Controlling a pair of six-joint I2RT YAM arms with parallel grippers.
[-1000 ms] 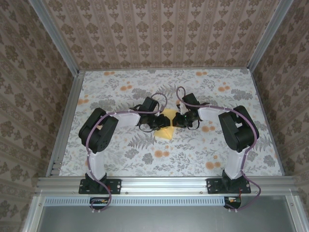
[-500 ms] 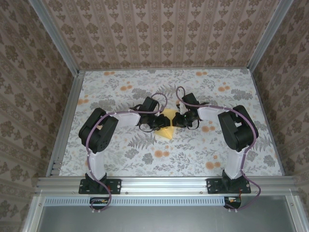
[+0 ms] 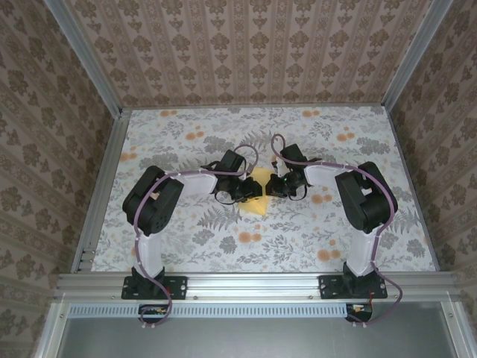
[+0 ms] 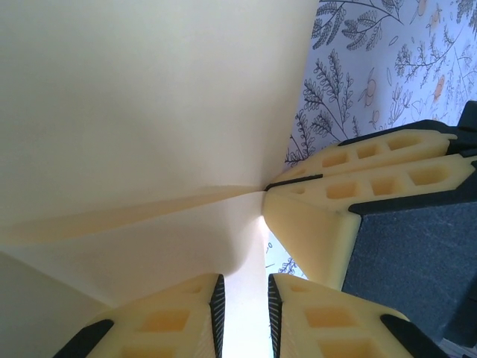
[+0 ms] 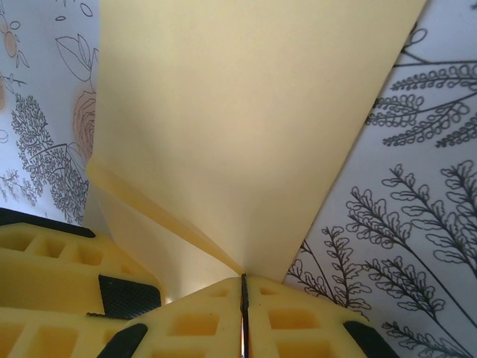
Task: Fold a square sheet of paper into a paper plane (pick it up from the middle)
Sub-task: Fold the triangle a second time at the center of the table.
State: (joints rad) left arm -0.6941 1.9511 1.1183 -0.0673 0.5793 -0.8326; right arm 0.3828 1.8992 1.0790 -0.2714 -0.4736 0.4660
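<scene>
1. Brown patterned wallpaper (image 3: 246, 52) surrounds a desk (image 3: 186, 239) covered in grey floral print.
2. At the desk's centre lies the square sheet of paper (image 3: 257, 206), yellow-orange and partly folded. The right wrist view shows two of its layers parting from a shared edge.
3. The right gripper (image 5: 242, 294), at the sheet's 3 o'clock, has its fingers pressed together on that edge.
4. The left gripper (image 4: 244, 317), at the sheet's 9 o'clock, has its fingers slightly apart, with paper running into the gap.
5. Both arms bend inward from bases at the desk's 6 o'clock edge.
</scene>
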